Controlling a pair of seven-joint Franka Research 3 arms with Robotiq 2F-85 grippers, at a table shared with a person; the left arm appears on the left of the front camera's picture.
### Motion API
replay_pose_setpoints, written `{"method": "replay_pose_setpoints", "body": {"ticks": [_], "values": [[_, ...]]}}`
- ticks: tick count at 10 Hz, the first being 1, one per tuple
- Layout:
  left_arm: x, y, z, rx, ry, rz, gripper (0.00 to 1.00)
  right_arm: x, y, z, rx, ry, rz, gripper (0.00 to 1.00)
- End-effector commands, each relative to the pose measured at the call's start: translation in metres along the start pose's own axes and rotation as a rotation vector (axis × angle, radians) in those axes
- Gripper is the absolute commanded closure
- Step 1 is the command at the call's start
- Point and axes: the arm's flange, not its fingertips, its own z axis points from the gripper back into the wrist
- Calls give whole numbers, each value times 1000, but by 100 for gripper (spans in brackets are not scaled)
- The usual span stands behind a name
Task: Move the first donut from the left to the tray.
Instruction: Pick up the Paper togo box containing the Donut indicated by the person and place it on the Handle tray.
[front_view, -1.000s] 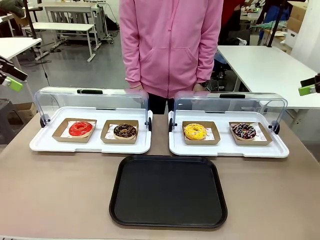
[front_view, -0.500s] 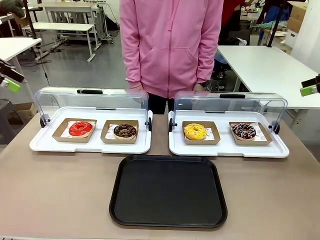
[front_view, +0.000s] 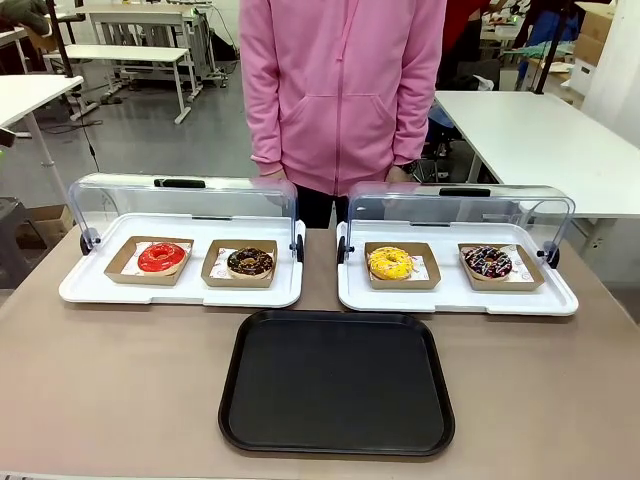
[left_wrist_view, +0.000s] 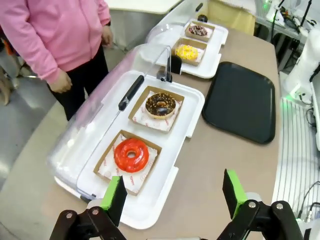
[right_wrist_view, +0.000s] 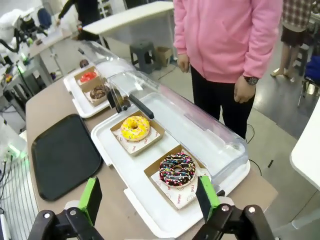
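Ahead of the left gripper (left_wrist_view: 173, 192), whose green-padded fingers stand wide apart and empty, the glossy red glazed ring donut (left_wrist_view: 131, 154) lies on a white display tray (left_wrist_view: 187, 112), well apart from the flat black rectangular plastic tray (left_wrist_view: 240, 100). The right gripper (right_wrist_view: 149, 195) also stands wide apart.

**A:** What lies nearest on the table?

**B:** A black tray (front_view: 336, 385), flat on the brown table (front_view: 110, 400), about midway along its near edge.

**A:** And behind it?

**B:** Two white trays side by side, each with a clear domed lid swung up at the back. The left white tray (front_view: 90, 290) holds a red glazed donut (front_view: 162, 257) in a cardboard box (front_view: 118, 266), with a chocolate-glazed donut (front_view: 250, 262) boxed just beside it.

**A:** The other one?

**B:** The right white tray (front_view: 560, 298) holds a yellow donut (front_view: 390, 262) and a sprinkled chocolate donut (front_view: 488, 262), each in its own box.

**A:** Anyone there?

**B:** A person in a pink hoodie (front_view: 340, 90) stands at the far side, behind the gap between the white trays, arms down.
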Motion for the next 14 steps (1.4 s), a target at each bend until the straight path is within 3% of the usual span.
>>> {"method": "replay_pose_setpoints", "body": {"ticks": [1,7,14], "values": [[-2,12,-2,-26,-18,0,0,0,-7,3,6,-39,21,0],[-5,17,-15,-12,21,61,0,-9,-19,2,-54,-5,-44,0],[-9,14,-11,-18,18,38,0,-12,-10,4,-16,-4,-30,0]]}}
